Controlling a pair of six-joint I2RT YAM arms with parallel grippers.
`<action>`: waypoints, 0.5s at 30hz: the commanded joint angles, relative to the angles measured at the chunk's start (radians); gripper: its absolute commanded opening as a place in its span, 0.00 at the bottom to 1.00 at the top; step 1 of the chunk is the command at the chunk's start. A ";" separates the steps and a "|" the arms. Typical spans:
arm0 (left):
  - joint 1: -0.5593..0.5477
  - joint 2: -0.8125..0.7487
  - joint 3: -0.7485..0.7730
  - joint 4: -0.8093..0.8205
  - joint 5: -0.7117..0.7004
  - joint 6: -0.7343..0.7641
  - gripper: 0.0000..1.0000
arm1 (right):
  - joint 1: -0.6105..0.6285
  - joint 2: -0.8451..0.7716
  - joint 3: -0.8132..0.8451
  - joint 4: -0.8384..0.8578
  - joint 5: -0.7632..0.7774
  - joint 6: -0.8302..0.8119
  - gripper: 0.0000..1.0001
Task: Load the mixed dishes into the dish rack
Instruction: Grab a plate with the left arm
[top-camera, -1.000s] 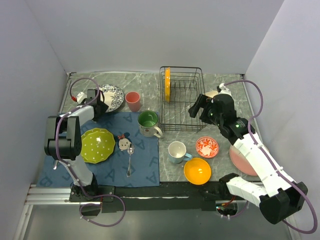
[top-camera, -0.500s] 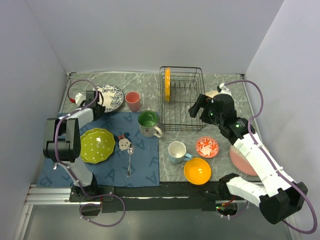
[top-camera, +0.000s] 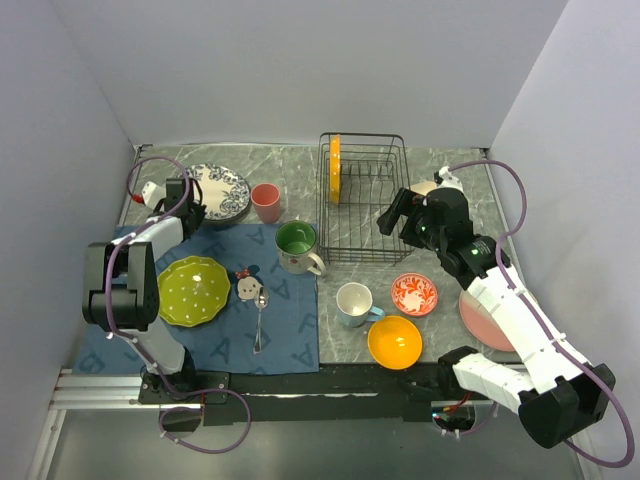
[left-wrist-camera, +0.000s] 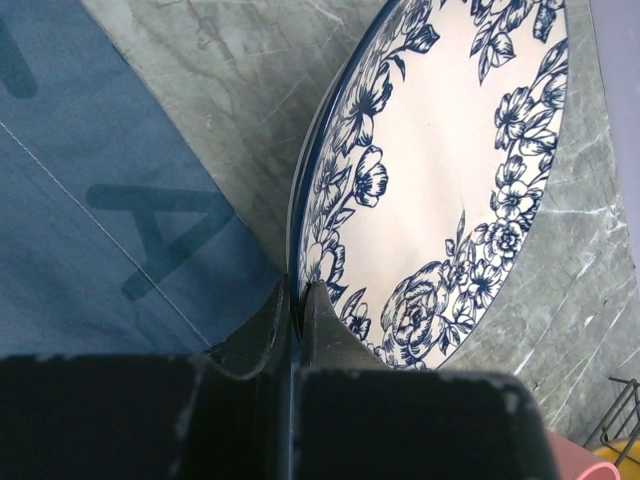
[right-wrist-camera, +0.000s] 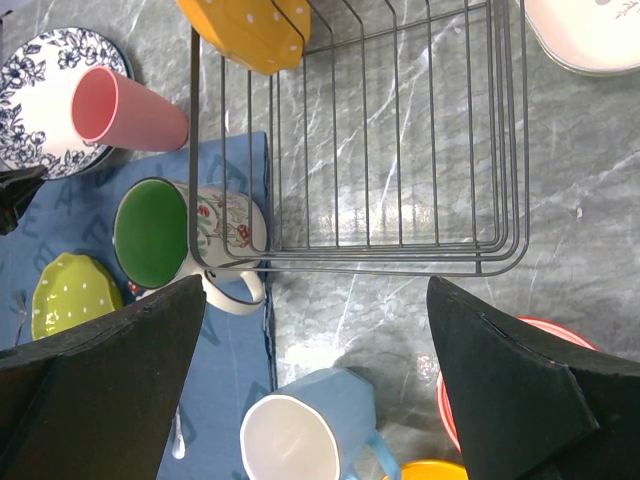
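Left gripper (left-wrist-camera: 297, 298) pinches flowered plate (left-wrist-camera: 450, 170) by its rim, upper left overhead; lift gently, tip upright for the rack (top-camera: 372, 220)

Far left, the floral plate (left-wrist-camera: 440, 170) is white with dark blue flowers. Beside it, the cup (top-camera: 265, 202) is pink. The rack (right-wrist-camera: 400, 258) is black wire, and its orange plate (right-wrist-camera: 245, 30) has white dots. The lime-green plate (top-camera: 195, 291) is white-dotted, on a blue mat (top-camera: 290, 320). Near right are a red-patterned dish (top-camera: 413, 293) and an orange bowl (top-camera: 394, 341).
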 joint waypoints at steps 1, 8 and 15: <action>-0.013 -0.044 0.019 -0.132 -0.029 0.064 0.01 | -0.008 -0.009 0.008 0.042 0.005 0.004 0.99; -0.013 -0.063 0.007 -0.140 -0.044 0.062 0.01 | -0.010 -0.004 0.001 0.049 -0.003 0.008 0.98; -0.013 -0.063 0.002 -0.143 -0.055 0.059 0.01 | -0.008 -0.012 -0.006 0.045 0.010 0.008 0.98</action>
